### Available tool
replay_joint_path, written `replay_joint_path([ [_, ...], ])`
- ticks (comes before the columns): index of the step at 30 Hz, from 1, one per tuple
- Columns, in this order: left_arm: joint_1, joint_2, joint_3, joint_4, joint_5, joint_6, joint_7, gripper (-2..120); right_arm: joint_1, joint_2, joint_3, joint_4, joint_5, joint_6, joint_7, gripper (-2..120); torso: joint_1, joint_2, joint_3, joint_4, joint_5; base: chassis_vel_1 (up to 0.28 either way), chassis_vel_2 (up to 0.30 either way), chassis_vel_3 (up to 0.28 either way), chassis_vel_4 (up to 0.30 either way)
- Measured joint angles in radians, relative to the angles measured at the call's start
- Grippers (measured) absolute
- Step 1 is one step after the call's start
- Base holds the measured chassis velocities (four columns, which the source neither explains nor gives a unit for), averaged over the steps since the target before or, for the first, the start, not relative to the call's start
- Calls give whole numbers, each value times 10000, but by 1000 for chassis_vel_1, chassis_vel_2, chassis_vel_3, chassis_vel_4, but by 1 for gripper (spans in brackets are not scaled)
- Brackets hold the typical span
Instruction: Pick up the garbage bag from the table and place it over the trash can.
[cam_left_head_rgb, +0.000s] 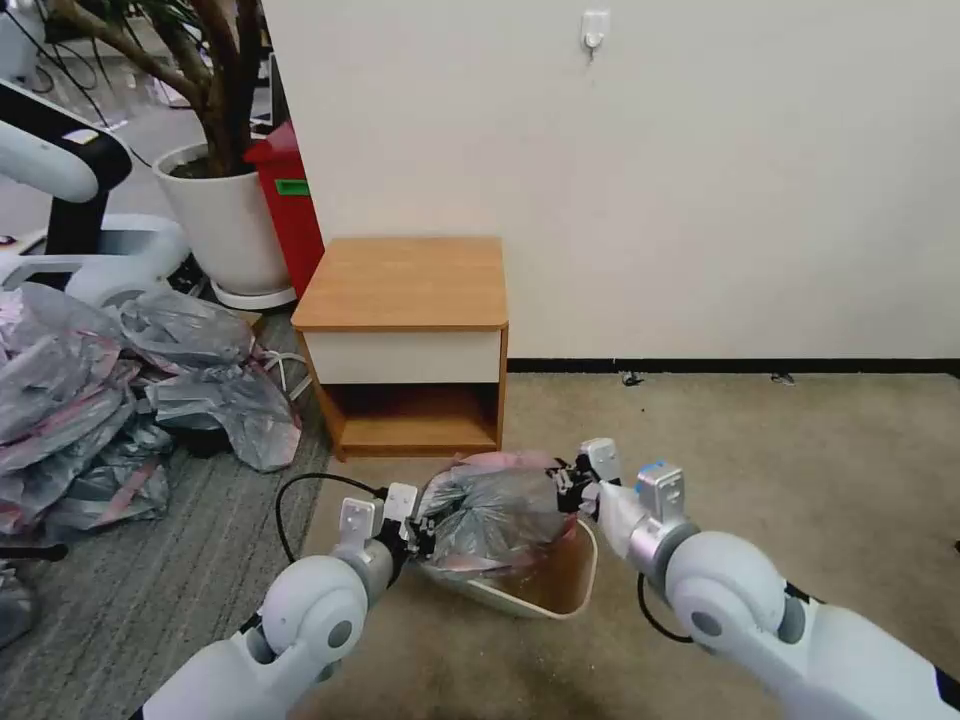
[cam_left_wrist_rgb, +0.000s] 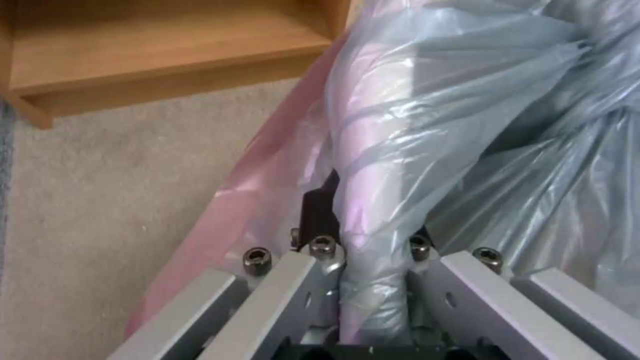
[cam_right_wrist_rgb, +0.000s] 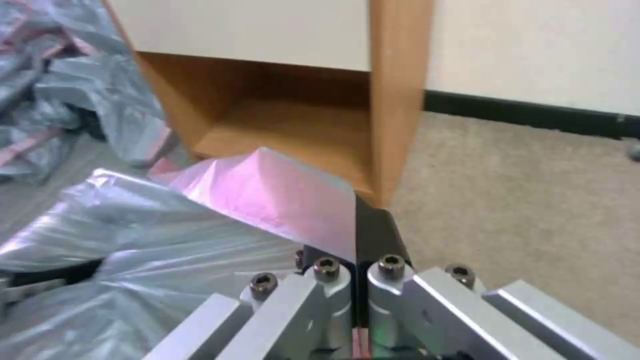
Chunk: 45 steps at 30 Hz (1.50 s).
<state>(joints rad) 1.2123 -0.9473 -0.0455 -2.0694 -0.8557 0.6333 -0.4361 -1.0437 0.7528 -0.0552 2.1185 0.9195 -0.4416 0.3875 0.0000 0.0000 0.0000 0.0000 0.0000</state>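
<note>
The garbage bag (cam_left_head_rgb: 492, 508), grey crinkly plastic with a pink rim, hangs stretched between my two grippers over the cream trash can (cam_left_head_rgb: 560, 590) on the carpet in front of the table (cam_left_head_rgb: 405, 282). My left gripper (cam_left_head_rgb: 420, 530) is shut on the bag's left edge. In the left wrist view a bunched fold of the bag (cam_left_wrist_rgb: 400, 150) runs between the fingers (cam_left_wrist_rgb: 320, 215). My right gripper (cam_left_head_rgb: 565, 485) is shut on the bag's right edge. The right wrist view has the pink rim (cam_right_wrist_rgb: 280, 195) pinched between the closed fingers (cam_right_wrist_rgb: 377, 235). The can's near right corner stays uncovered.
A heap of similar grey-and-pink bags (cam_left_head_rgb: 110, 390) lies on the floor to the left. Behind it stand a white plant pot (cam_left_head_rgb: 225, 215) and a red bin (cam_left_head_rgb: 290, 200). Another robot's white base (cam_left_head_rgb: 60, 200) is at far left. Open carpet lies to the right.
</note>
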Motion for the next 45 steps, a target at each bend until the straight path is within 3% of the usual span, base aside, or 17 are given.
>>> replay_joint_path([
  [8,197,21,-189,-7,288,-470,515,3,-55,-394,408,-233,434,-422,176,0,0,0,0,0,1,0,0,0,0],
  [23,370,-315,-875,-95,340,-954,873,3,-814,-656,1294,-65,748,-974,178,0,0,0,0,-1,0,0,0,0,0],
  [45,594,-412,-1518,-321,327,-1611,1540,3,-772,-605,1422,-333,2003,-1453,676,0,0,0,0,0,0,0,0,0,0],
])
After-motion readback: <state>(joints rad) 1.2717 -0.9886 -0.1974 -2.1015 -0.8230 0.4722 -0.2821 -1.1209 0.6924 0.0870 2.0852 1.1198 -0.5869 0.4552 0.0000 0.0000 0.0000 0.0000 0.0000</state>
